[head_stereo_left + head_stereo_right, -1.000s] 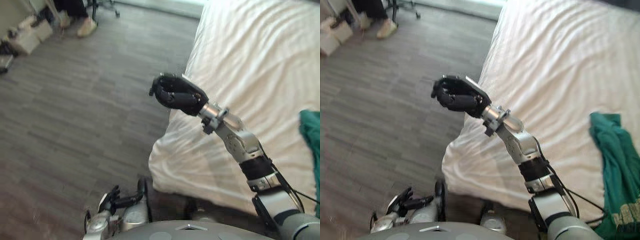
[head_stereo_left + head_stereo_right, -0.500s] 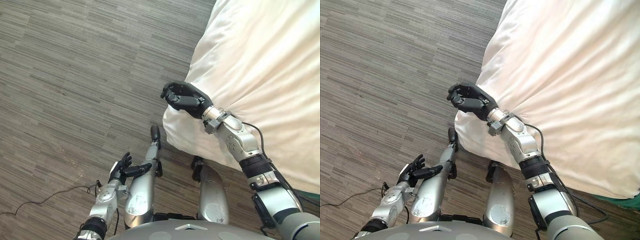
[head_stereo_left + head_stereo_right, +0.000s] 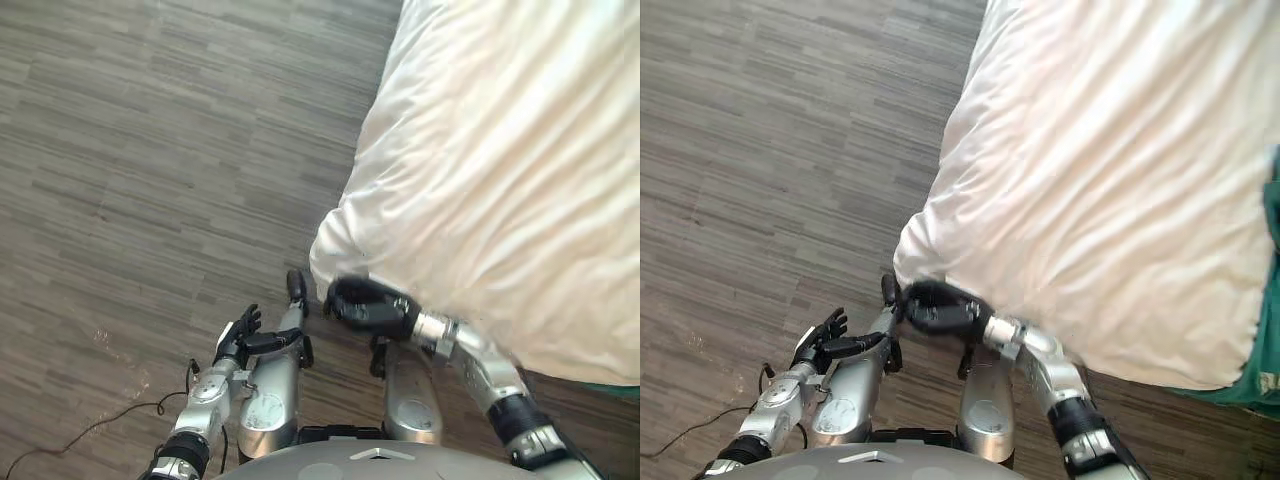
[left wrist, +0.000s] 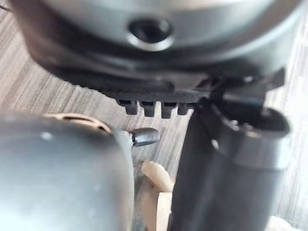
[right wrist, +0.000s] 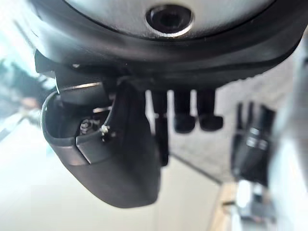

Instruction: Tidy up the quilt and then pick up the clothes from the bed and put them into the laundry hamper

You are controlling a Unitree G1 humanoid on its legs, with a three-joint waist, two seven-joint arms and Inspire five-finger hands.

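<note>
The white quilt covers the bed on the right, and its corner hangs over the bed's edge toward the floor. My right hand sits just under that hanging corner with its fingers curled and nothing visibly held; past the fingers the right wrist view shows pale cloth. My left hand hangs low over the floor, away from the bed, fingers relaxed and spread. Green clothes lie on the bed at the far right edge, with another bit by the near side.
Grey wood-plank floor spreads to the left of the bed.
The camera has shifted. My right hand has dropped from beside the quilt's corner to just below its hanging edge, closer to my body. The left hand has stayed put.
</note>
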